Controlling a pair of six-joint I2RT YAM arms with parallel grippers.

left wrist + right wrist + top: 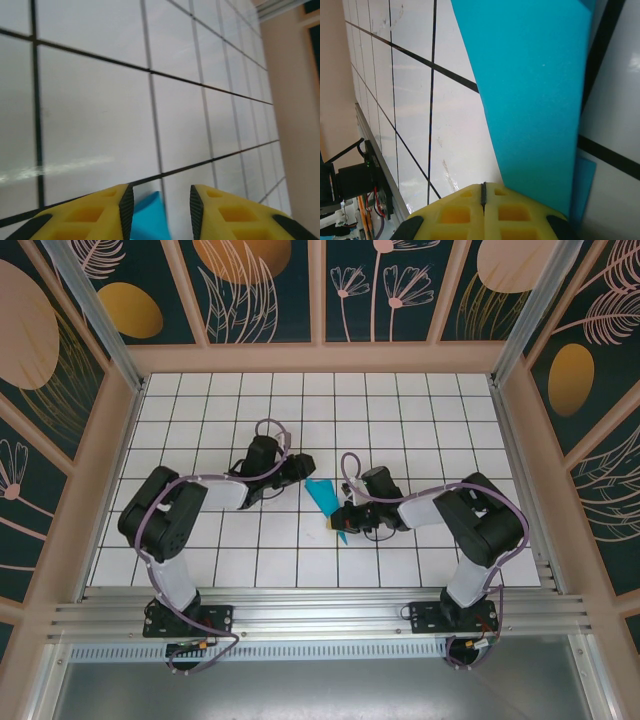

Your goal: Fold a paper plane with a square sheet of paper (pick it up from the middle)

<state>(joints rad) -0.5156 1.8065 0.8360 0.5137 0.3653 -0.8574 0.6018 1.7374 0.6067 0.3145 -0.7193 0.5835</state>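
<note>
The sheet of paper (324, 497) lies on the tiled table as a slim, pointed teal-blue fold, close to the paper plane's dart shape, its tip toward the front. My left gripper (302, 473) is at its wide far end. In the left wrist view this gripper (161, 207) is open, and a corner of the paper (148, 218) sits low between the jaws, close to the left finger (85, 215). My right gripper (341, 522) is over the pointed end. Its jaws (483, 192) are shut pad to pad, and the paper (535, 90) runs past beside the right finger (520, 212).
The white tiled table (420, 420) is boxed in by wooden frame walls (520, 430) on three sides. An aluminium rail (320, 615) with both arm bases runs along the near edge. Open tiles lie behind and to both sides of the paper.
</note>
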